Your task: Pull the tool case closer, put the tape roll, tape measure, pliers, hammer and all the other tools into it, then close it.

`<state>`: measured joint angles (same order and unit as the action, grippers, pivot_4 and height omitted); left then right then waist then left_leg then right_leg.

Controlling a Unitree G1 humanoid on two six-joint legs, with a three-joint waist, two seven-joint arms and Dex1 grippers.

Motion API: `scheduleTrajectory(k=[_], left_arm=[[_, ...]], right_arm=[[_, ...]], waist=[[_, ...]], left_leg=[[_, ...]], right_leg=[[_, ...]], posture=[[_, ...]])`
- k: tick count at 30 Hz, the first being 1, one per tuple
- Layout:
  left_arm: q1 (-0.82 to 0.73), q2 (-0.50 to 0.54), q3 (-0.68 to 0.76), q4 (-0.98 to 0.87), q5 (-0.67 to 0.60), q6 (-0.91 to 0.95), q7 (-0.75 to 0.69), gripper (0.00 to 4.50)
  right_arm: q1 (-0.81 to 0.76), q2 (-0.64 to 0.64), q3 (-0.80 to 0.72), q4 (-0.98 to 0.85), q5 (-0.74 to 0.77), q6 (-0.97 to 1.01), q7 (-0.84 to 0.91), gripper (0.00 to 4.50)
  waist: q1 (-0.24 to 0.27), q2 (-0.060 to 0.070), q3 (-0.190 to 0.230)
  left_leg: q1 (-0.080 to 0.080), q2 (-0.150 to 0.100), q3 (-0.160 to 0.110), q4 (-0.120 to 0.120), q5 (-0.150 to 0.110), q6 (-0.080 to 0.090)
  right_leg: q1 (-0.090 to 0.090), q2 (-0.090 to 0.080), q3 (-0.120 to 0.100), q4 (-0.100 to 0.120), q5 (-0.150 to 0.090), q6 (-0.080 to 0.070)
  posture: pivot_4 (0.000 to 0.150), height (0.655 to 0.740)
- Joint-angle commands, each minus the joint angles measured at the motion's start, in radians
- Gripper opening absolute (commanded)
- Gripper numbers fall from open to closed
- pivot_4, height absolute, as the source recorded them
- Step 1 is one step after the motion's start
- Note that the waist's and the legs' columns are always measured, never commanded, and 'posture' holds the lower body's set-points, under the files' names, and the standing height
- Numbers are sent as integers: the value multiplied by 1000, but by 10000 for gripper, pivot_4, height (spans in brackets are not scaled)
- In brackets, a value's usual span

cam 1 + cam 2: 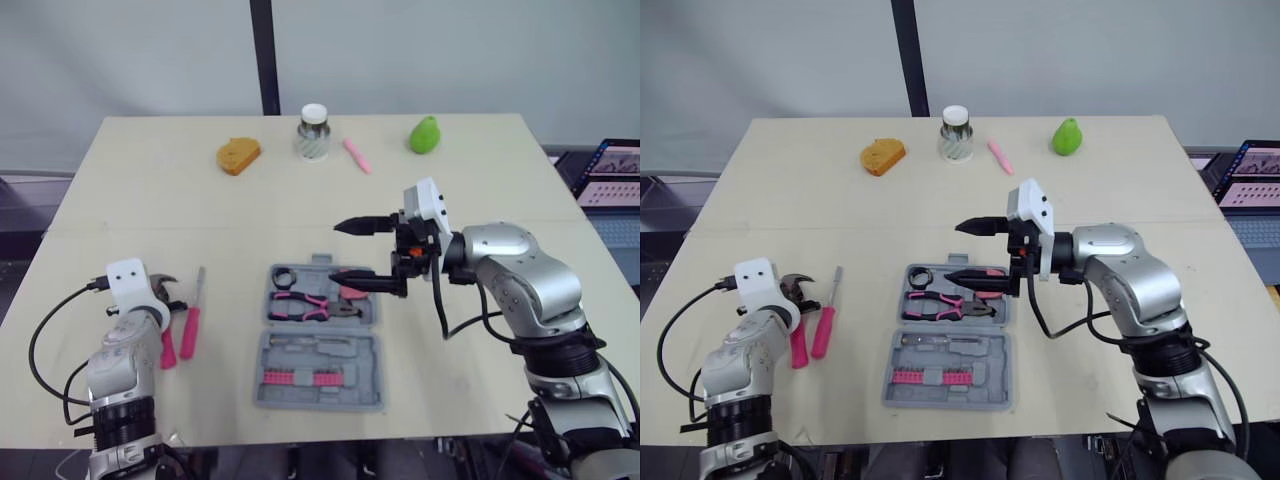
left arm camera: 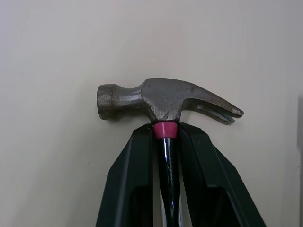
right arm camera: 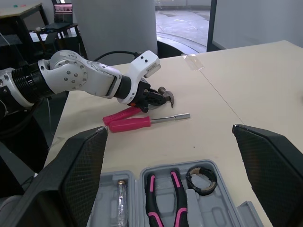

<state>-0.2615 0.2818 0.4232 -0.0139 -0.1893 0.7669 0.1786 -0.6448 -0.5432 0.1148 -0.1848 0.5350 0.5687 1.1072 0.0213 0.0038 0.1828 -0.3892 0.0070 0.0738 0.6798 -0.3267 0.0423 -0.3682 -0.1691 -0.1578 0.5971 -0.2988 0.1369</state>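
The grey tool case (image 1: 266,393) lies open in the middle of the table. In it are pink-handled pliers (image 1: 310,306), a tape roll (image 1: 283,276) and a row of pink bit holders (image 1: 297,378). My right gripper (image 1: 336,252) hovers open over the case's far right part, nothing between its fingers. At the left, my left gripper (image 1: 160,297) is shut on the hammer (image 2: 161,99) just below its steel head, the pink handle (image 1: 168,348) lying on the table. A pink screwdriver (image 1: 191,325) lies beside the hammer, between it and the case.
Along the table's far side stand an orange bread-like piece (image 1: 238,155), a glass jar (image 1: 314,132), a pink marker (image 1: 357,155) and a green pear (image 1: 425,134). A laptop (image 1: 612,170) sits off the table's right edge.
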Motion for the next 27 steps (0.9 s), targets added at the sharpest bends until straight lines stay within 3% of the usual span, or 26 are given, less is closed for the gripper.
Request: scheduleTrajectory(k=[1, 4, 19, 23, 27], left_arm=[[6, 6, 33, 25, 12, -14, 16, 6292], [6, 3, 38, 32, 9, -23, 21, 350], [3, 33, 49, -21, -10, -6, -12, 350], [16, 143, 15, -146, -44, 106, -135, 350], [31, 343, -81, -292, -104, 247, -333, 350]], right_arm=[[-7, 2, -10, -20, 7, -10, -5, 45000], [-9, 2, -10, -18, 7, -10, -6, 45000], [-22, 11, -15, -10, 13, -10, -2, 45000], [-33, 9, -27, -10, 27, 0, -1, 45000], [-27, 13, -38, -17, 41, 3, -7, 45000]], waist=[[0, 0, 0], [-1, 0, 0], [-1, 0, 0], [-7, -4, 3], [-9, -5, 3]], left_leg=[[0, 0, 0, 0, 0, 0], [0, 1, 1, 0, 0, 0], [0, 2, 5, 0, 0, -1], [-2, 4, 5, 0, 0, -2], [-3, 4, 5, 0, -1, -3]], right_leg=[[0, 0, 0, 0, 0, 0], [0, 0, 0, 0, 0, 0], [-5, 1, 2, 4, 0, -1], [-8, 2, 2, 5, 0, -2], [-9, 3, 1, 5, -1, -3]], posture=[[1500, 7400], [1500, 7400], [1500, 7400], [1500, 7400], [1500, 7400]])
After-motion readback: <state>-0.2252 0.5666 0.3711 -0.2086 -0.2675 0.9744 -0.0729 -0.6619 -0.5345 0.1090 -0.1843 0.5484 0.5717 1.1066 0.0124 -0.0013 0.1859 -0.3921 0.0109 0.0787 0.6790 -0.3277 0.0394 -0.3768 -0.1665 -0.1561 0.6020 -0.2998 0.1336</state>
